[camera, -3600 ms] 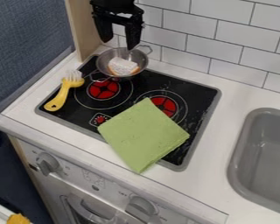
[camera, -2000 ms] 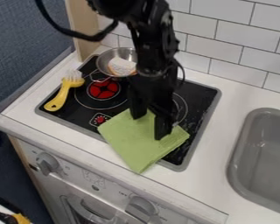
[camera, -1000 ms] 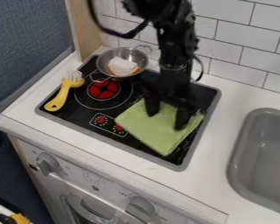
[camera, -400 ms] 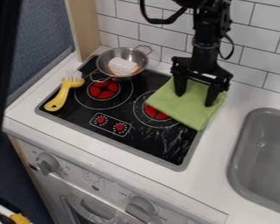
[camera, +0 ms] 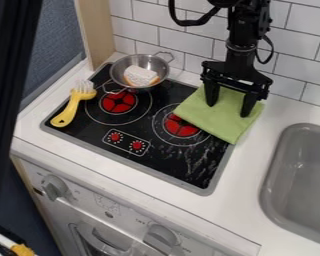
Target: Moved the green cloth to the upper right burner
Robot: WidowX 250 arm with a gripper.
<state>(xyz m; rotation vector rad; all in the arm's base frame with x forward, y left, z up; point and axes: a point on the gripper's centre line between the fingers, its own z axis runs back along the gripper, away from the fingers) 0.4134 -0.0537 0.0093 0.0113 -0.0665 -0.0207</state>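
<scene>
- Yellow brush (camera: 72,107): lies along the left edge of the stovetop (camera: 109,147), bristles toward the pan.
- Left burner (camera: 118,102): just beside the brush, in front of the pan.
- Metal pan (camera: 156,62): at the stovetop's back left corner, near the tiled wall (camera: 183,35), with a white and orange sponge (camera: 140,75) inside.
- Control dials (camera: 126,142): near the stovetop's front edge; bare black surface runs from them to the front right corner.
- Right burner (camera: 179,131): mostly uncovered, its back right part under the cloth.
- Green cloth (camera: 219,122): spread flat over the stovetop's back right corner, its left corner on the right burner and its right side lapping past the stovetop's edge onto the desk (camera: 249,185).
- Hand (camera: 229,109): pointing down above the cloth's back half, fingers spread wide, cloth directly beneath the tips; whether they press on it I cannot tell. Nothing is pinched between them.
- Grey sink (camera: 276,145): set into the desk at far right, a strip of white desk between it and the stovetop.
</scene>
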